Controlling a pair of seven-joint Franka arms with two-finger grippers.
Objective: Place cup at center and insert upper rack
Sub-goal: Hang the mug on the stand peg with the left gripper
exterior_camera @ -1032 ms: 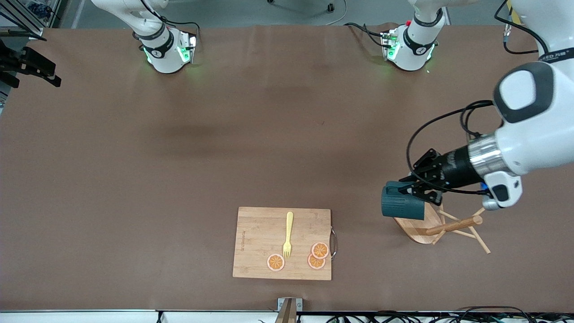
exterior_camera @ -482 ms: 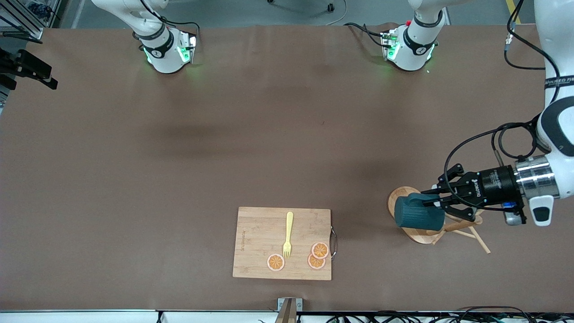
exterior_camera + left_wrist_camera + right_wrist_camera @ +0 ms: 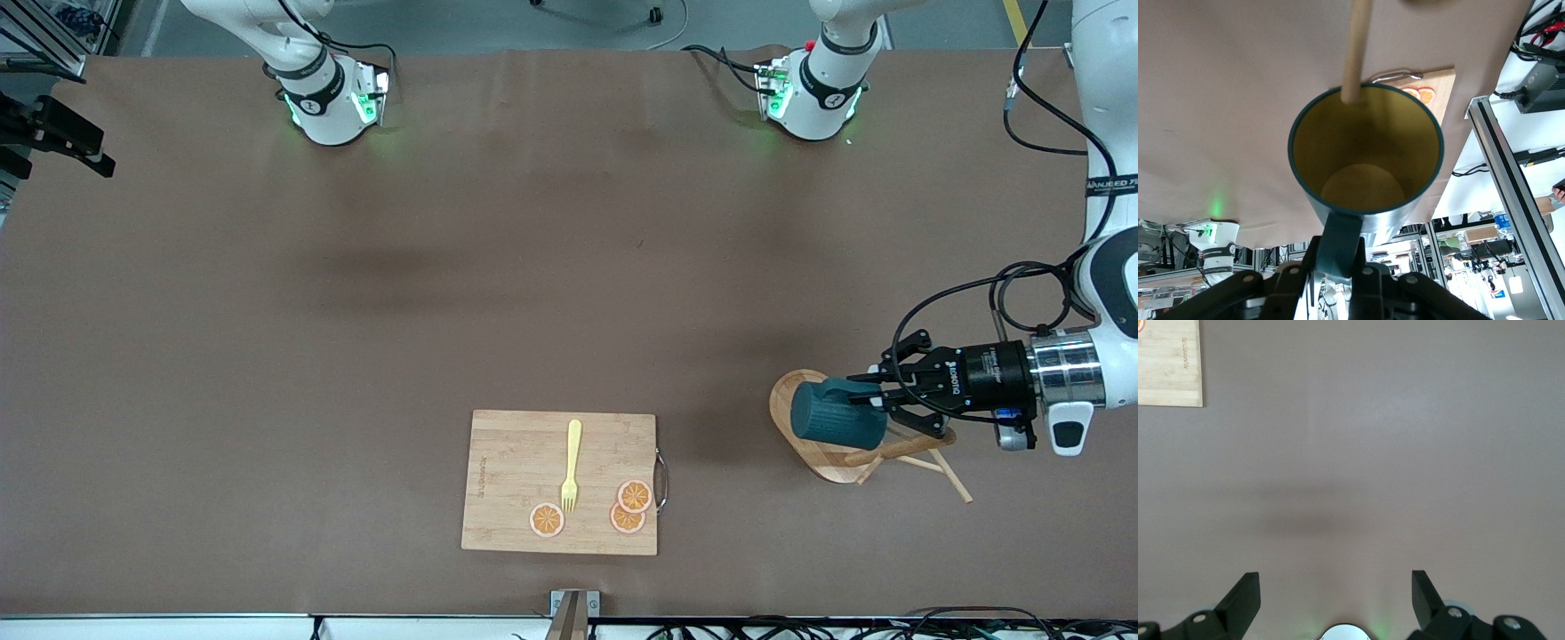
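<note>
The cup [image 3: 834,418], dark teal and ribbed, hangs on its side over the oval base [image 3: 820,462] of the upper rack. My left gripper [image 3: 867,392] is shut on its small handle. In the left wrist view the cup [image 3: 1365,153] shows its yellow-ochre inside, the handle sits between my left gripper's [image 3: 1340,267] fingers, and a wooden peg [image 3: 1355,47] ends at the rim. The upper rack stands upright, its post [image 3: 900,448] rising from the table. My right gripper [image 3: 1335,583] is open high over bare table.
A bamboo cutting board [image 3: 511,462] near the table's front edge carries a yellow fork [image 3: 572,464] and three orange slices [image 3: 633,495]; a corner of the cutting board [image 3: 1168,363] shows in the right wrist view. The two arm bases [image 3: 324,102] stand at the edge farthest from the front camera.
My left gripper has carried the cup toward the left arm's end of the table, over the rack's base, and levelled out. The right arm has not moved.
</note>
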